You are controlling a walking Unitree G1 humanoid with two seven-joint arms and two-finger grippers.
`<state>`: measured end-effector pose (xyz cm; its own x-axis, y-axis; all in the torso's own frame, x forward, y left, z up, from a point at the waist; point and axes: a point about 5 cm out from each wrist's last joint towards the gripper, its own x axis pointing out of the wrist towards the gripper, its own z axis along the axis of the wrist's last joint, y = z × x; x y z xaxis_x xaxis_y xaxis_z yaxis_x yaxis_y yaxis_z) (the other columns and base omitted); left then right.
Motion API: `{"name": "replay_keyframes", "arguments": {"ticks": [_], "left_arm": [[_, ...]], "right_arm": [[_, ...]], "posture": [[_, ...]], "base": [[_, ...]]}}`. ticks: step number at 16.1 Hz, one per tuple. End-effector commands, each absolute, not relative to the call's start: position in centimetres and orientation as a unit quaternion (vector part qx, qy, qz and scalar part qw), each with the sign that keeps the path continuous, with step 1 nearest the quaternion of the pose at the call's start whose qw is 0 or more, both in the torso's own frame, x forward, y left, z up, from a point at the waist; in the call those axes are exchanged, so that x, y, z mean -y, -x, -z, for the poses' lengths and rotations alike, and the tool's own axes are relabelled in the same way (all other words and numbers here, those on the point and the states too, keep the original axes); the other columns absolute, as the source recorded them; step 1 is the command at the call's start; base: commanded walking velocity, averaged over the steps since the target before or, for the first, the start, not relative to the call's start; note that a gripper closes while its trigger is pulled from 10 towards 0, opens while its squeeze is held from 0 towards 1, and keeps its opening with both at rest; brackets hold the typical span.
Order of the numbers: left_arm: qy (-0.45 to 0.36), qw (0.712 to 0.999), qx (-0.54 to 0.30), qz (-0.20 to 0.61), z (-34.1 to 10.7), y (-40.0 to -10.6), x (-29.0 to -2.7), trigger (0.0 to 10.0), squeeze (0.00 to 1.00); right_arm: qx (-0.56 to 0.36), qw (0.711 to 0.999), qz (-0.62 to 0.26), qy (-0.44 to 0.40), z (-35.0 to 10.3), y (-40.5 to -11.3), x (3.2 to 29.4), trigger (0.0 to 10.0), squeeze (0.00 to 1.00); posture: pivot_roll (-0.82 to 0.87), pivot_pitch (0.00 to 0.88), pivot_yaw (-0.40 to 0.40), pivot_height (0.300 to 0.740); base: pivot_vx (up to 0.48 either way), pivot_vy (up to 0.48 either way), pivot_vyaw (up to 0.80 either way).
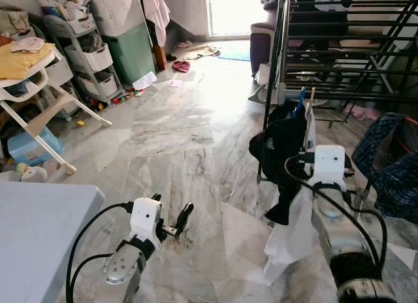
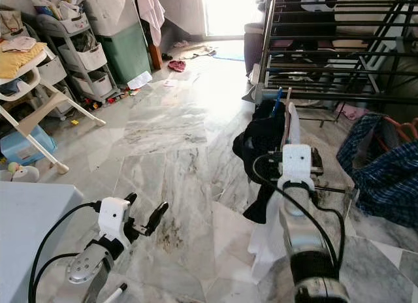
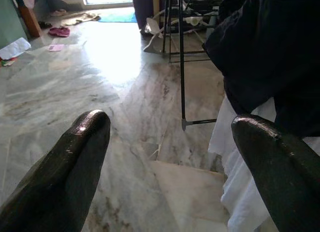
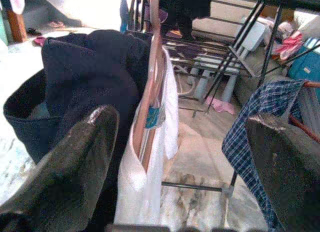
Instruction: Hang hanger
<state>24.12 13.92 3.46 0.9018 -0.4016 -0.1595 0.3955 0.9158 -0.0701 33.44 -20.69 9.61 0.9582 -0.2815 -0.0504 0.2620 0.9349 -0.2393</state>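
Note:
A wooden hanger [image 4: 149, 82] carrying a white garment [image 4: 145, 192] hangs upright among the clothes at the low front of the black drying rack [image 1: 339, 68]. Beside it hangs a dark garment [image 1: 282, 143] on a blue hanger [image 1: 301, 99]. My right gripper [image 4: 181, 117] is open, one finger on each side of the white garment without touching it. In the eye views the right wrist housing [image 1: 328, 162] hides those fingers. My left gripper [image 1: 173, 215] is open and holds nothing, low over the marble floor to the left of the rack.
A blue plaid garment [image 1: 392, 159] hangs at the rack's right end. A grey tabletop [image 1: 39, 231] lies at the near left. A white high chair [image 1: 32, 100], a shelf cart [image 1: 85, 48] and a green cabinet [image 1: 130, 51] line the far left.

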Motion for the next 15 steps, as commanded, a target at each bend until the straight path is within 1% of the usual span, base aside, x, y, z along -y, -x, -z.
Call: {"name": "replay_keyframes", "arguments": {"ticks": [1,3,5,7,11,15], "left_arm": [[0.016,0.972,-0.094,0.213,-3.4,-23.8,-14.2,10.0,0.0],[0.016,0.971,-0.096,0.216,-3.3,-23.7,-14.0,10.0,0.0],[0.017,0.971,-0.099,0.218,-3.2,-23.6,-13.9,10.0,0.0],[0.018,0.97,-0.104,0.22,-3.1,-23.4,-13.9,10.0,0.0],[0.017,0.969,-0.109,0.221,-3.0,-23.2,-13.9,10.0,0.0],[0.016,0.969,-0.111,0.221,-2.9,-23.3,-13.9,10.0,0.0]], "right_arm": [[-0.078,0.982,0.135,0.108,-8.7,-33.9,20.4,10.0,0.0],[-0.111,0.979,0.136,0.106,-7.8,-34.1,20.1,10.0,0.0],[-0.144,0.977,0.133,0.08,-6.9,-34.0,20.0,10.0,0.0],[-0.174,0.976,0.107,0.078,-6.1,-34.1,19.7,10.0,0.0],[-0.206,0.967,0.121,0.09,-5.8,-34.2,21.0,10.0,0.0],[-0.209,0.966,0.121,0.094,-6.6,-34.8,21.9,10.0,0.0]], "posture": [[-0.11,0.015,0.114,0.74],[-0.11,0.018,0.111,0.74],[-0.1,0.02,0.107,0.74],[-0.09,0.023,0.103,0.74],[-0.09,0.022,0.097,0.74],[-0.09,0.015,0.093,0.74]], "base": [[0.0,0.0,0.0],[0.0,0.0,0.0],[0.0,0.0,0.0],[0.0,0.0,0.0],[0.0,0.0,0.0],[0.0,0.0,0.0]]}}
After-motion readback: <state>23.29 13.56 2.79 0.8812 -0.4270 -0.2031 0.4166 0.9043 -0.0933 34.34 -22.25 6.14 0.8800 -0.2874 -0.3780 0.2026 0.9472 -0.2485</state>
